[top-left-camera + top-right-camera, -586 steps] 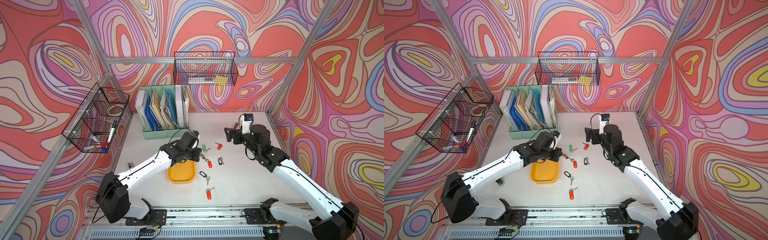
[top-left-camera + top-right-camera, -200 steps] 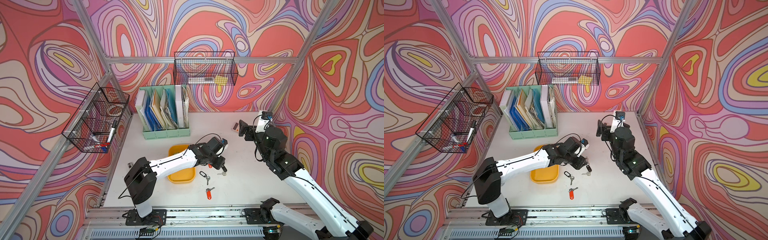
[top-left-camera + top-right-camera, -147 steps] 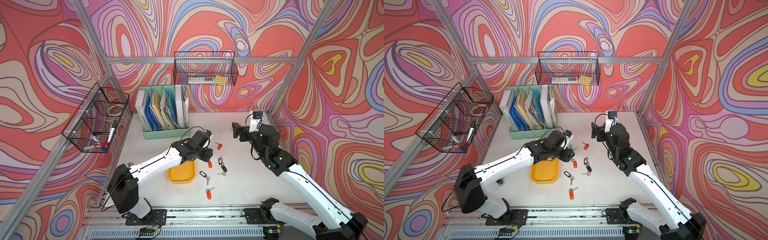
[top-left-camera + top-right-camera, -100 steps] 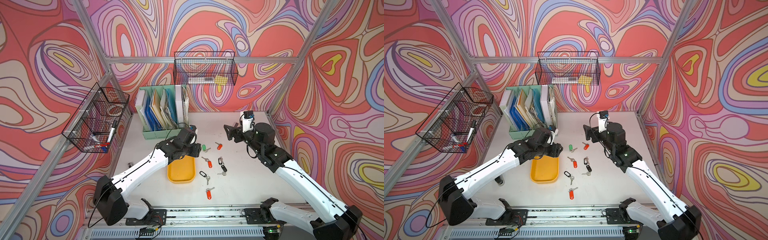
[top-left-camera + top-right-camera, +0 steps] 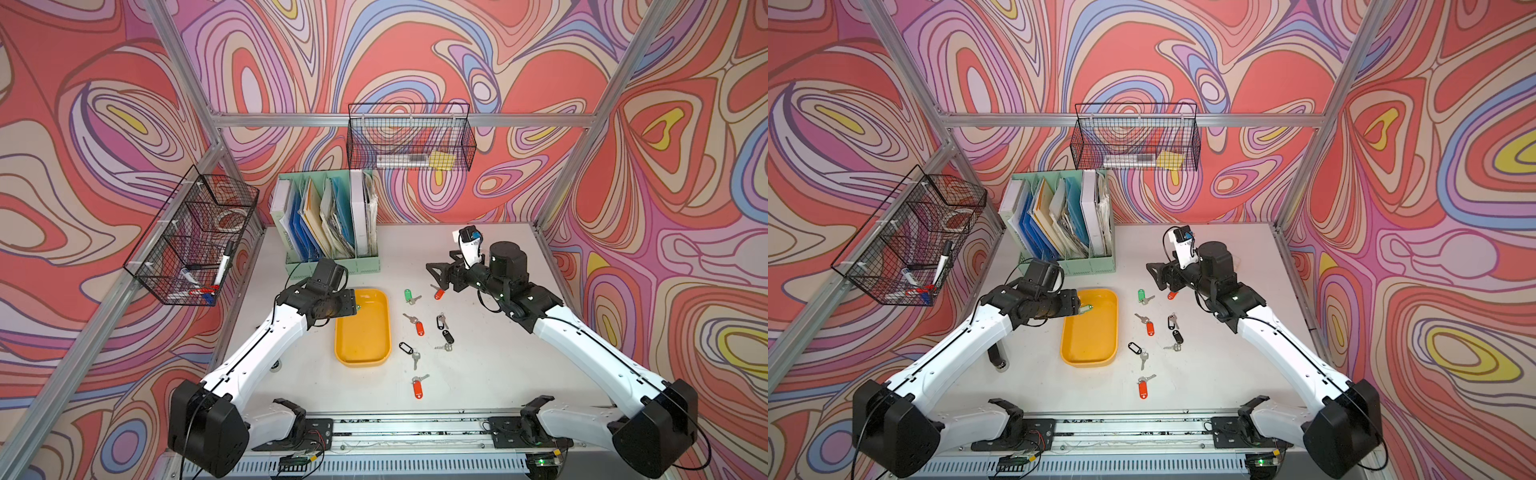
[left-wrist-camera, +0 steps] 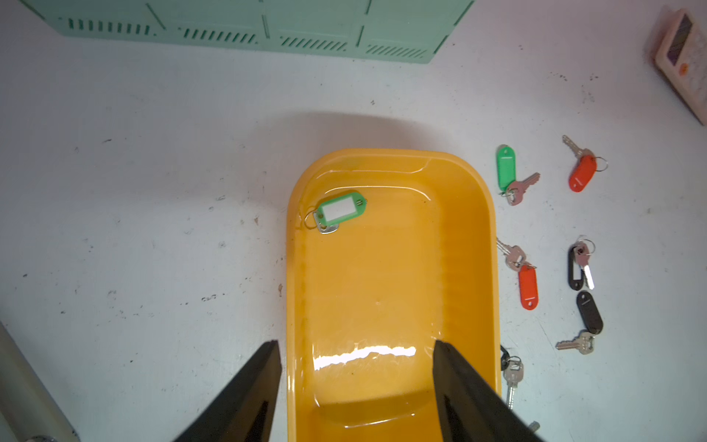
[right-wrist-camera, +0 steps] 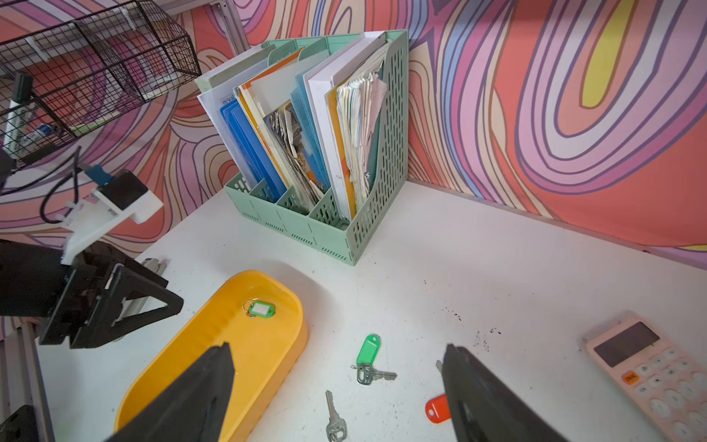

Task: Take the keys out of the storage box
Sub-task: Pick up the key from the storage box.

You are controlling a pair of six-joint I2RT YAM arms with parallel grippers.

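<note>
Nearest the lower edge in both top views, a red-tagged set (image 5: pixel 417 388) of the keys lies alone on the white table (image 5: pixel 478 374), right of centre. Above it in the frame come a black-ringed set (image 5: pixel 406 349), a black-tagged set (image 5: pixel 446 336) to its right, then a second red tag (image 5: pixel 419 327) beside another black tag (image 5: pixel 440 321). All of these lie on the table right of the yellow storage box (image 5: pixel 363 332), which stands lengthwise at mid-frame.

One set is inside the box: a green tag with a white label (image 6: pixel 342 208), on the floor by the corner at upper centre of the left wrist view. The left pincer (image 6: pixel 355 346) hangs above the box, its two black fingers well apart at that view's lower edge, with nothing between them.

Farther back, a green-tagged set (image 5: pixel 409 296) and a third red tag (image 5: pixel 438 294) lie on the table. The right pincer (image 7: pixel 336 348) hovers over them, spread wide and empty. A pale pink calculator (image 7: pixel 658 379) lies at lower right of the right wrist view. A mint-green file holder (image 5: pixel 357 264) stands at the back wall, and black wire baskets hang on the back wall (image 5: pixel 409 124) and the left wall (image 5: pixel 174 249)
</note>
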